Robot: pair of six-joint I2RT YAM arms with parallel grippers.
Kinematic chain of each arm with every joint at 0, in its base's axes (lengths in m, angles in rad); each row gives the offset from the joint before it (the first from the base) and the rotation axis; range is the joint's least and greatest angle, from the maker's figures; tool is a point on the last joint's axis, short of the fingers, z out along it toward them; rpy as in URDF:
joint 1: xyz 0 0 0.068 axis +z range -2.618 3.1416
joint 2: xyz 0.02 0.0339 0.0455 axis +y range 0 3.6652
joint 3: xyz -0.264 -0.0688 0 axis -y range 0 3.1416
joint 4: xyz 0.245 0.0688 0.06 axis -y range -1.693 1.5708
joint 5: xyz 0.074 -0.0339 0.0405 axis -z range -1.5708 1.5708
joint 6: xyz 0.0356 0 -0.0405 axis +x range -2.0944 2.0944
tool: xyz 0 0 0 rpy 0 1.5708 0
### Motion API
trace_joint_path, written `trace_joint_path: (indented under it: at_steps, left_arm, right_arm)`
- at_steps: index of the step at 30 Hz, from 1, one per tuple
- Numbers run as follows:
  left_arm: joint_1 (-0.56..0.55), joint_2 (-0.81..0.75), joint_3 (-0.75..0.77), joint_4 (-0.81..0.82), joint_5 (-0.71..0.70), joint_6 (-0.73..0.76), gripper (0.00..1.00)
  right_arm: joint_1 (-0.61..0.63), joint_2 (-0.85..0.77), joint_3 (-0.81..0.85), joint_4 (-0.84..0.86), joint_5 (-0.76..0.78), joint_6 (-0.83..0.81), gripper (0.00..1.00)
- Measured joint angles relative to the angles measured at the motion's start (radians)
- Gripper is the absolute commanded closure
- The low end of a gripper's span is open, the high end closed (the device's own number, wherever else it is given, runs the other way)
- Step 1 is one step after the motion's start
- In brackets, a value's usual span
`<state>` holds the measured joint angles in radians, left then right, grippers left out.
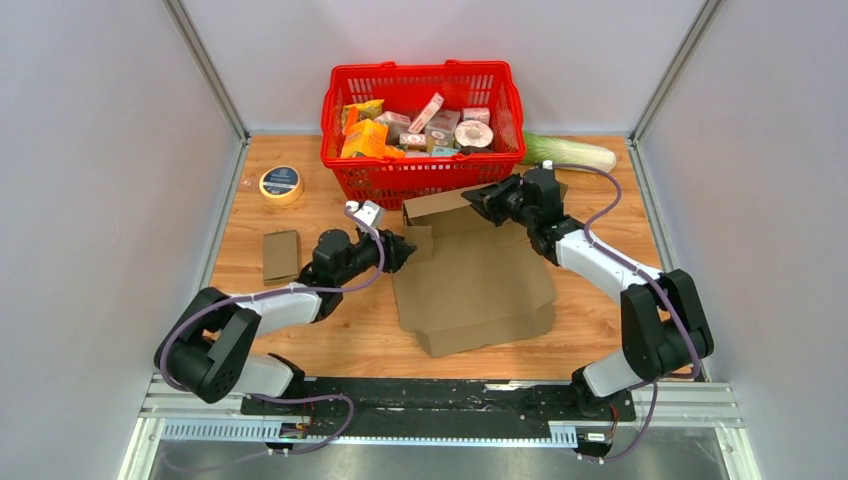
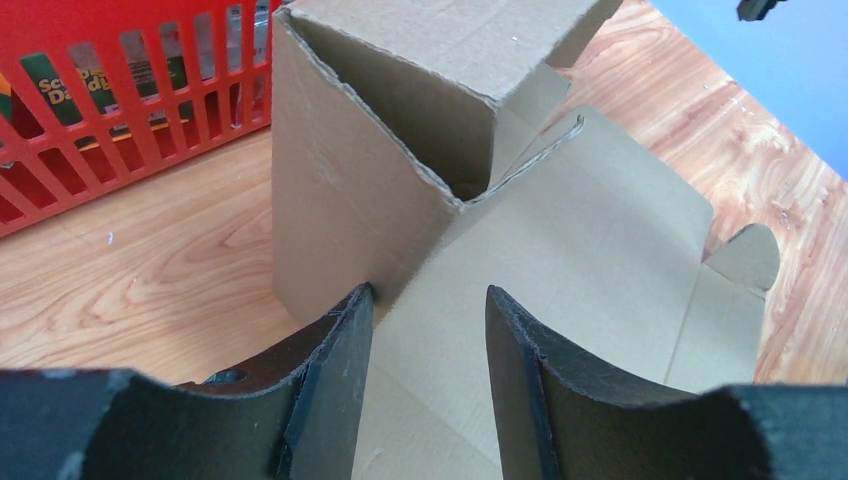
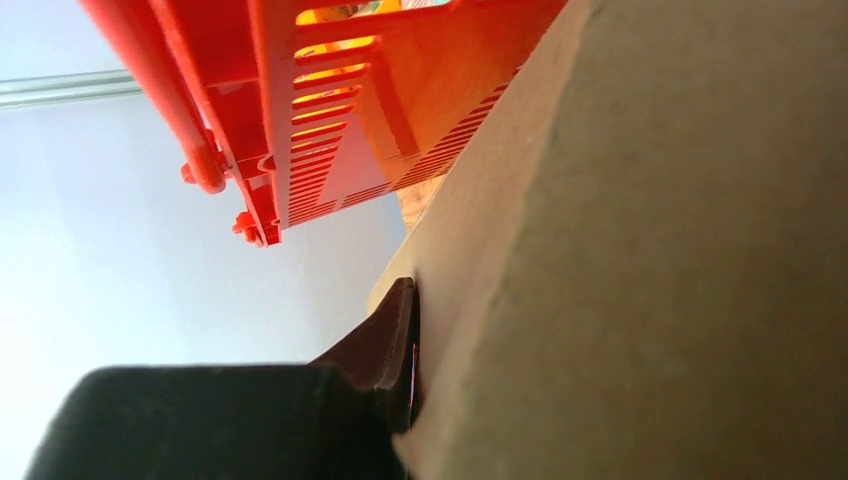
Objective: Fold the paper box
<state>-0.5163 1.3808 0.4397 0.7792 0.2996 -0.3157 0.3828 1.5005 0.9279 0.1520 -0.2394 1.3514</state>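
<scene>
The brown corrugated cardboard box [image 1: 475,280] lies in the middle of the wooden desk [image 1: 350,340], only partly formed. Most of the sheet is flat, with a low flap turned up along its near edge. At its far left corner a wall section stands upright.

The left end effector [image 1: 400,250] sits at the box's left edge. Its wrist view shows the black fingers [image 2: 335,380] spread apart and released. The flat panel of the box [image 2: 560,230] is visible between them, and the left finger touches the foot of the upright wall.

The right end effector [image 1: 483,200] is at the far raised panel, just in front of the basket. In its wrist view one black finger [image 3: 395,340] presses flat against the cardboard [image 3: 650,250]. The other finger is hidden behind the board, so it appears clenched on that panel.

A red plastic mesh shopping basket [image 1: 420,178], packed with small grocery cartons and packets, stands directly behind the box. Its front wall is just beside the raised cardboard and fills the upper left of both wrist views [image 2: 120,110] [image 3: 300,120]. This leaves little room behind the far panel.

A long pale green and white vegetable [image 1: 570,152] lies at the basket's right side, behind the right arm. To the left, well apart from the box, are a round roll of yellow tape [image 1: 281,184] and a small flat brown cardboard rectangle [image 1: 281,256]. The rectangle lies near the left arm's wrist.
</scene>
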Motion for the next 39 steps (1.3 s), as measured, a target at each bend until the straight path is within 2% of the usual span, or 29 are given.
trace_joint_path:
  at_steps: [6,7,8,16,19,26,34,35,37,38,39]
  left_arm:
    - [0.0,-0.039,-0.005,-0.04,-0.032,0.014,0.43]
    - [0.0,-0.039,-0.005,-0.043,-0.048,0.014,0.38]
    - [0.0,-0.039,-0.005,-0.043,-0.058,0.014,0.37]
    - [-0.033,0.026,0.041,-0.032,-0.153,0.016,0.37]
    - [-0.055,0.037,0.046,-0.027,-0.205,0.026,0.42]
    - [-0.149,0.061,0.076,-0.037,-0.458,0.06,0.61]
    - [-0.215,0.213,0.196,-0.047,-0.776,0.047,0.55]
    - [-0.216,0.224,0.208,-0.065,-0.808,0.036,0.6]
    - [-0.219,0.233,0.228,-0.099,-0.863,0.015,0.76]
    - [-0.224,0.233,0.244,-0.132,-0.889,0.003,0.91]
    - [-0.231,0.235,0.264,-0.168,-0.911,-0.015,0.98]
  right_arm:
    - [0.003,-0.002,-0.014,0.038,0.018,-0.022,0.96]
    - [0.006,-0.004,-0.025,0.05,0.024,-0.015,0.97]
    - [0.009,-0.005,-0.032,0.059,0.029,-0.01,0.97]
    - [0.04,-0.014,-0.122,0.212,0.096,0.064,0.99]
    - [0.048,-0.012,-0.129,0.231,0.113,0.083,1.0]
    - [0.061,-0.016,-0.129,0.222,0.146,0.117,1.0]
    - [0.078,-0.027,-0.142,0.216,0.166,0.189,1.0]
    - [0.081,-0.027,-0.144,0.216,0.166,0.198,1.0]
    - [0.087,-0.029,-0.144,0.214,0.166,0.213,1.0]
    - [0.089,-0.029,-0.144,0.213,0.168,0.22,1.0]
    - [0.093,-0.029,-0.144,0.213,0.172,0.229,1.0]
